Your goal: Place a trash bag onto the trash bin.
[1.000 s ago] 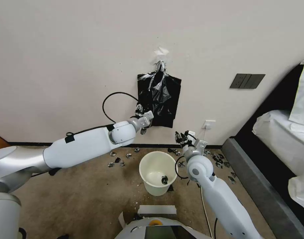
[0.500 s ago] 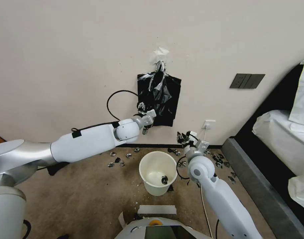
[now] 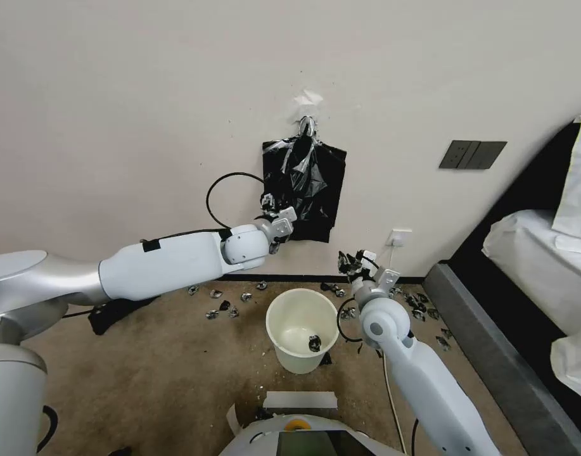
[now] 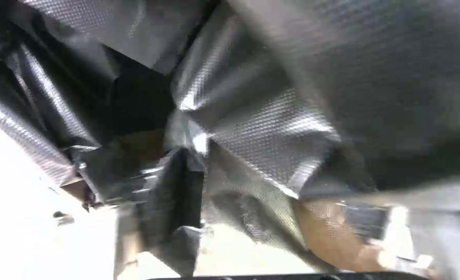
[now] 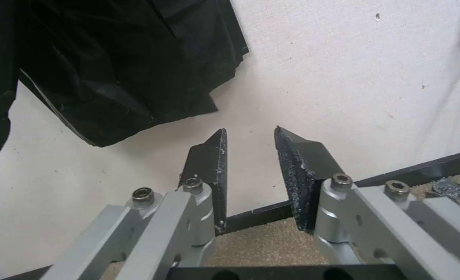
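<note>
1. The trash bin (image 3: 302, 329) stands on the carpet just ahead of the robot's base, upright and open-mouthed, with no liner over its rim. A small dark scrap lies on its floor.

2. Just beyond and to the right of the bin, the right gripper (image 3: 352, 261) is held above the carpet near the wall. In the right wrist view its jaws are seen partly open with a clear gap between the two dark pads (image 5: 213, 163), and nothing is held between them. It is judged to be waiting.

3. Farther off, at the wall, the left gripper (image 3: 272, 209) is pressed against the lower left edge of the hanging trash bag (image 3: 305, 188). The left wrist view is crowded with wrinkled glossy black film (image 4: 251, 128) very close to the lens; whether the fingers are closed on it cannot be told.

4. The bag hangs from a silver clip (image 3: 307, 125) on the wall, its long axis vertical, directly above and behind the bin.

5. The relation that matters is judged thus: the bag lies at the left gripper itself and up and to the left of the right gripper, so the left arm is far the nearer. The bin sits below the bag, so a carry would run downward and toward the robot.
</note>
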You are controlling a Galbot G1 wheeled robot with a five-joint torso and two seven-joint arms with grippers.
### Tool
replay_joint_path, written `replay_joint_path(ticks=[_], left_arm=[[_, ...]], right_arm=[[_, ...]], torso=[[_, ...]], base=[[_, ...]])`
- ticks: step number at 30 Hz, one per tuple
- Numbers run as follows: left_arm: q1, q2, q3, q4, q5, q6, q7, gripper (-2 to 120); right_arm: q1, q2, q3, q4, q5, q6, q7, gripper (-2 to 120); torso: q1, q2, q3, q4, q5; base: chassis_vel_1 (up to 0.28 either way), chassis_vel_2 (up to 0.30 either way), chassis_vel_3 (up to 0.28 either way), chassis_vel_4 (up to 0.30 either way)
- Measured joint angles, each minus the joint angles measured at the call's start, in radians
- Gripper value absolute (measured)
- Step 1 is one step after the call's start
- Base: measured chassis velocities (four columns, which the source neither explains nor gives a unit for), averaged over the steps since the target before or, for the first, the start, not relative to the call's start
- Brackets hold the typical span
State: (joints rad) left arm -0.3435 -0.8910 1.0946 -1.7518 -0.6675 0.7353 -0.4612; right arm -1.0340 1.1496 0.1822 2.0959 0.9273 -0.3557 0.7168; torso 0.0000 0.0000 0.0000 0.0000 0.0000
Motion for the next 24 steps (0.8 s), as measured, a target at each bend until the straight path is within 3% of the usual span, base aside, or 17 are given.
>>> replay_joint_path(ticks=[4, 8, 10, 11, 17, 24], left_arm=[[-0.003, -0.003, 0.001, 0.01, -0.007, 0.0, -0.003, 47], [-0.003, -0.004, 0.001, 0.011, -0.009, 0.0, -0.005, 41], [-0.004, -0.004, 0.001, 0.014, -0.015, 0.0, -0.01, 27], [-0.004, -0.004, 0.001, 0.014, -0.015, 0.0, -0.01, 27], [0.002, -0.013, -0.01, 0.027, -0.044, 0.0, -0.042, 0], [0.016, -0.015, -0.031, 0.026, -0.056, 0.0, -0.055, 0]], right_arm=[[-0.001, 0.0, 0.0, -0.002, 0.0, 0.002, -0.001, 24], [-0.001, 0.001, 0.0, -0.003, 0.0, 0.003, -0.001, 24], [-0.002, 0.001, 0.0, -0.005, 0.0, 0.004, -0.001, 24], [-0.002, 0.001, 0.0, -0.005, 0.0, 0.004, -0.001, 24], [-0.003, 0.0, 0.0, -0.005, 0.0, 0.007, -0.002, 24], [-0.005, -0.003, -0.001, -0.005, -0.001, 0.008, -0.002, 24]], torso=[[0.0, 0.0, 0.0, 0.0001, 0.0], [0.0, 0.0, 0.0, 0.0, -0.0001], [0.0, 0.0, 0.0, 0.0, 0.0], [0.0, 0.0, 0.0, 0.0, 0.0], [0.0, 0.0, 0.0, 0.0, 0.0], [0.0, 0.0, 0.0, 0.0, 0.0]], base=[[0.0, 0.0, 0.0, 0.0], [0.0, 0.0, 0.0, 0.0], [0.0, 0.0, 0.0, 0.0], [0.0, 0.0, 0.0, 0.0], [0.0, 0.0, 0.0, 0.0], [0.0, 0.0, 0.0, 0.0]])
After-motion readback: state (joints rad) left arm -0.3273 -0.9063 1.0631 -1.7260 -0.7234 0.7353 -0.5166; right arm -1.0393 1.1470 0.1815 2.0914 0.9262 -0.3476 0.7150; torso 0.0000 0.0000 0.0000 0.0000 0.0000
